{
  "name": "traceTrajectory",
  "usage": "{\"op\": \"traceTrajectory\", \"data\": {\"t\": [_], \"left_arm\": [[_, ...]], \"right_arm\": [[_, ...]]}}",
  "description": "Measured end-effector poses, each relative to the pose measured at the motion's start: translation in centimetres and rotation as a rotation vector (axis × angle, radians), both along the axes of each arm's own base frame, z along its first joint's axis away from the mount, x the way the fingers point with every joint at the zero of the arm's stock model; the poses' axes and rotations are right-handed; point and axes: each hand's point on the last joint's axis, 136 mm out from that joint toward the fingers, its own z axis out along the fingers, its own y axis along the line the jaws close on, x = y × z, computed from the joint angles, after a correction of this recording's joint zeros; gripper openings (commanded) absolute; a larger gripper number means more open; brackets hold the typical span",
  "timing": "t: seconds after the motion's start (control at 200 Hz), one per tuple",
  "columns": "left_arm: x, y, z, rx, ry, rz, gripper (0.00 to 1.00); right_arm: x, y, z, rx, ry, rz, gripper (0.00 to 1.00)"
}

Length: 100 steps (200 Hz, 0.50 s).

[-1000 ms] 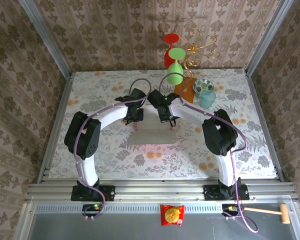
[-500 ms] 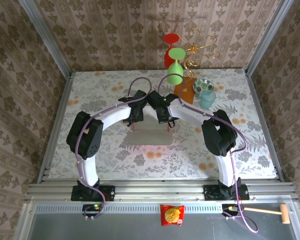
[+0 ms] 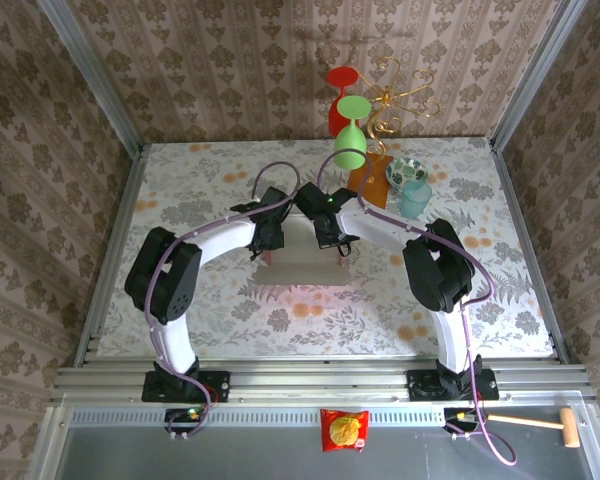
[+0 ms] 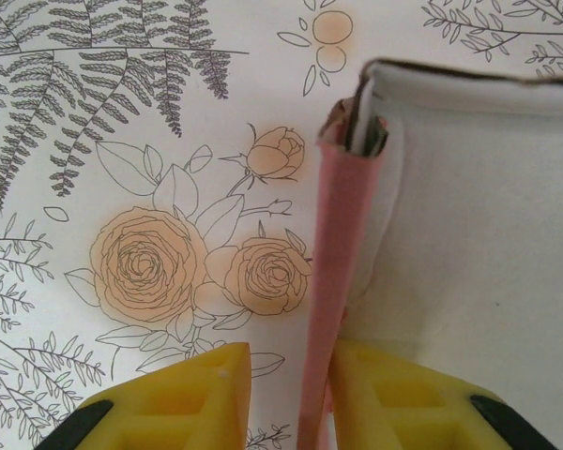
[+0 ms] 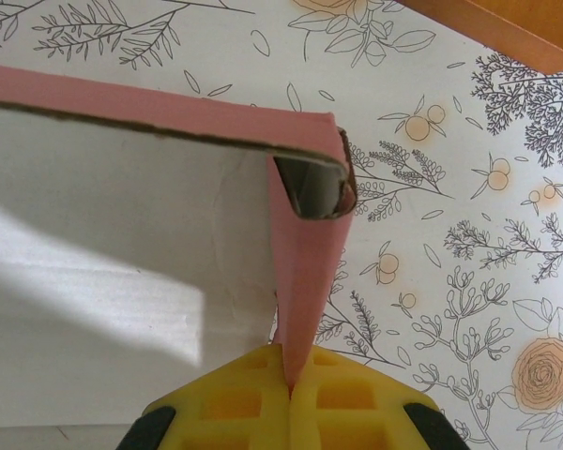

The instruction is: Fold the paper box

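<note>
Right gripper clamps one wall of the paper box; left gripper straddles another, slightly parted.

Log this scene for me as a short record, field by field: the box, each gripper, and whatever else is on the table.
task: fold the paper box
paper box: pink, mid-table, pale inner face up, side walls raised
left gripper: open, straddling the box's left wall, outer finger clear of it
right gripper: shut on the box's right wall
table: floral cover
far right corner: orange booklet, bowl, teal cup
</note>
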Motion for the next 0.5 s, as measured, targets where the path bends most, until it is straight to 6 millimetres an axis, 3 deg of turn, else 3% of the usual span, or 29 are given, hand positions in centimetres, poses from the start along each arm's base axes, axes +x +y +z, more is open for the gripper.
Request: {"op": "traceTrajectory", "data": {"t": [0.205, 0.24, 0.35, 0.5], "left_arm": [[-0.06, -0.16, -0.11, -0.016, 0.006, -0.003, 0.28], [-0.07, -0.17, -0.12, -0.016, 0.007, -0.003, 0.24], [-0.10, -0.55, -0.11, -0.033, 0.009, -0.010, 0.00], [-0.38, -0.62, -0.05, -0.015, 0.008, -0.009, 0.00]], "right_arm": [[-0.03, -0.03, -0.04, -0.002, 0.001, 0.002, 0.00], [-0.07, -0.06, -0.10, -0.003, 0.003, 0.002, 0.00], [-0.17, -0.12, -0.30, -0.004, 0.006, 0.002, 0.00], [-0.09, -0.06, -0.25, 0.001, -0.001, 0.002, 0.00]]}}
